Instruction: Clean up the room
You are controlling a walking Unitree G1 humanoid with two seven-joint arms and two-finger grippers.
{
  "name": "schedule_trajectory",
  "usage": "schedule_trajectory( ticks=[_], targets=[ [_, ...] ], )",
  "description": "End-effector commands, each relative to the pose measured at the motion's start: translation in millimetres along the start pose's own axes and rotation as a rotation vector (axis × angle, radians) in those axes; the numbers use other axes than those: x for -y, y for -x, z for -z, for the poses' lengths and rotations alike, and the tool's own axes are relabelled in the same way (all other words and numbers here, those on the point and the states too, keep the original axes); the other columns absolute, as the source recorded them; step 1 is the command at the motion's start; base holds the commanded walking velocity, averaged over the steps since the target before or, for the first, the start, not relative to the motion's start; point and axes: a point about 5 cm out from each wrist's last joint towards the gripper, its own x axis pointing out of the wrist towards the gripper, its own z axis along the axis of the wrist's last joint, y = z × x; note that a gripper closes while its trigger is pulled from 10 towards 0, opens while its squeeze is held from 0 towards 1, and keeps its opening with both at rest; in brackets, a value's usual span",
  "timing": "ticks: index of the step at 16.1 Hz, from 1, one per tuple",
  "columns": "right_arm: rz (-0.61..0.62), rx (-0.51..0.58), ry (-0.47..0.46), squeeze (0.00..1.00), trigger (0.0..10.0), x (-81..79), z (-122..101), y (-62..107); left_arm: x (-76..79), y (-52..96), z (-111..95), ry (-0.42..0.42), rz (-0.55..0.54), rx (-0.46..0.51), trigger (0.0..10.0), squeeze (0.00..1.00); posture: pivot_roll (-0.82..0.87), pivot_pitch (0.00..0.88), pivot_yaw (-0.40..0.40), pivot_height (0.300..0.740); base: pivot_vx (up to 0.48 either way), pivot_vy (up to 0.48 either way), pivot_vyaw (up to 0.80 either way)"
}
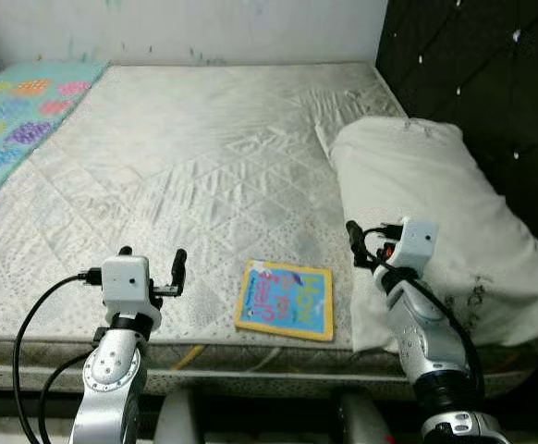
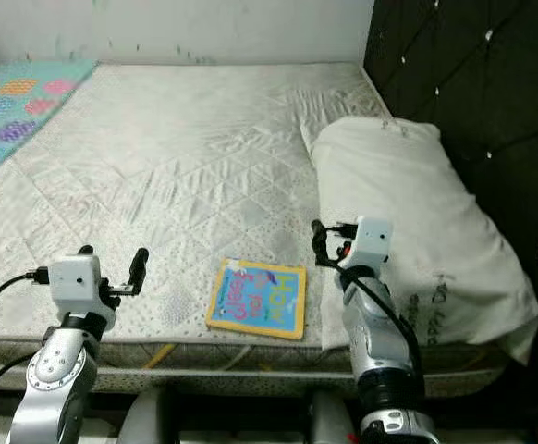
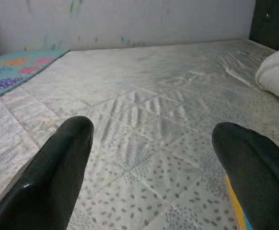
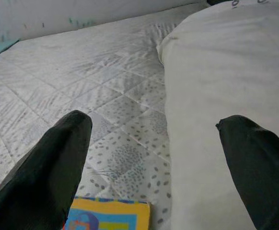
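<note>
Two grippers up over the bed (image 1: 204,157), both w/ fingers spread wide, nothing held. Pillow (image 1: 435,222) just past the right gripper (image 4: 154,158). Book (image 1: 285,300) lies flat btwn left gripper (image 1: 151,261) and right. Looks like approach step; next probably lower onto the book's edge.

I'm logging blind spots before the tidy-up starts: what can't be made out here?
- Book: title print too small in the eye views; cut off by the frame edge in the right wrist view.
- Colourful blanket: cut off at the left edge.
- Floor beneath the mattress: hidden by its front edge.
</note>
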Motion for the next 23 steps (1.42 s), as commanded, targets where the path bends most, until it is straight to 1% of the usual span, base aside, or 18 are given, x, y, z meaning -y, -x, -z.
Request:
schedule_trajectory(
  ticks=[1, 2, 5, 6, 7, 10, 12, 13, 14, 15, 17, 19, 20, 21, 23],
  targets=[
    [0.004, 0.018, -0.006, 0.00, 10.0, -1.0, -3, 0.1, -4.5, -0.1, -1, -0.016, -0.025, 0.011, 10.0, 0.00, -0.02, 0.000, 0.011, 0.664, 0.000, 0.000, 0.00],
    [0.009, 0.018, -0.012, 0.00, 10.0, -0.1, -4, 0.0, -4.1, -0.2, -1, -0.016, -0.023, 0.012, 10.0, 0.00, -0.02, 0.000, 0.011, 0.682, 0.000, 0.000, 0.00],
    [0.016, 0.026, -0.006, 0.00, 10.0, 3.7, -7, -0.1, -2.9, -3.4, -5, -0.009, -0.018, 0.030, 10.0, 0.00, -0.03, 0.000, 0.014, 0.715, 0.000, 0.000, 0.00],
    [0.018, 0.026, -0.004, 0.00, 10.0, 4.6, -6, -0.3, -2.5, -4.7, -6, -0.019, -0.015, 0.039, 10.0, 0.00, -0.03, 0.000, 0.016, 0.724, 0.000, 0.000, 0.00],
    [0.031, 0.028, -0.002, 0.00, 10.0, 7.4, -6, 0.0, -0.2, -7.5, -9, -0.050, -0.009, 0.059, 10.0, 0.00, -0.03, 0.000, 0.021, 0.738, 0.000, 0.000, 0.00],
    [0.045, 0.035, 0.005, 0.00, 10.0, 10.2, -7, 0.8, 1.5, -10.0, -9, -0.056, -0.011, 0.059, 10.0, 0.00, -0.04, 0.000, 0.026, 0.740, 0.000, 0.000, 0.00],
    [0.064, 0.026, 0.026, 0.00, 10.0, 16.2, -4, 3.8, 3.3, -10.5, -7, -0.021, -0.004, 0.045, 10.0, 0.00, -0.04, 0.000, 0.027, 0.740, 0.000, 0.000, 0.00],
    [0.070, 0.027, 0.033, 0.00, 10.0, 18.1, -3, 4.9, 3.5, -10.5, -5, -0.027, 0.000, 0.044, 10.0, 0.00, -0.05, 0.000, 0.033, 0.740, 0.000, 0.000, 0.00],
    [0.077, 0.029, 0.035, 0.00, 10.0, 19.3, -3, 5.6, 3.6, -10.1, -3, -0.013, 0.001, 0.039, 10.0, 0.00, -0.05, 0.000, 0.031, 0.740, 0.000, 0.000, 0.00],
    [0.077, 0.030, 0.039, 0.00, 10.0, 18.6, -3, 5.8, 4.3, -11.3, -3, -0.023, 0.009, 0.041, 10.0, 0.00, -0.05, 0.000, 0.022, 0.740, 0.000, 0.000, 0.00],
    [0.066, 0.031, 0.050, 0.00, 10.0, 17.2, -5, 5.5, 5.4, -14.0, -4, 0.003, -0.001, 0.040, 10.0, 0.00, -0.05, 0.000, 0.019, 0.740, 0.000, 0.000, 0.00],
    [0.088, 0.036, 0.059, 0.00, 10.0, 23.7, -5, 7.4, 10.5, -10.9, -6, 0.039, 0.020, 0.040, 10.0, 0.00, -0.05, 0.000, 0.016, 0.740, 0.000, 0.000, 0.00],
    [0.104, 0.029, 0.054, 0.00, 10.0, 25.4, -3, 9.5, 10.8, -7.8, -3, 0.040, 0.024, 0.030, 10.0, 0.00, -0.05, 0.000, 0.018, 0.740, 0.000, 0.000, 0.00],
    [0.108, 0.029, 0.050, 0.00, 10.0, 25.4, -2, 11.8, 10.8, -5.5, 0, 0.034, 0.027, 0.021, 10.0, 0.00, -0.05, 0.000, 0.019, 0.740, 0.000, 0.000, 0.00],
    [0.092, 0.025, 0.052, 0.00, 10.0, 21.0, 2, 17.5, 13.6, -4.5, 2, 0.048, 0.035, 0.008, 10.0, 0.00, -0.06, 0.000, 0.019, 0.740, 0.000, 0.000, 0.00]
  ],
)
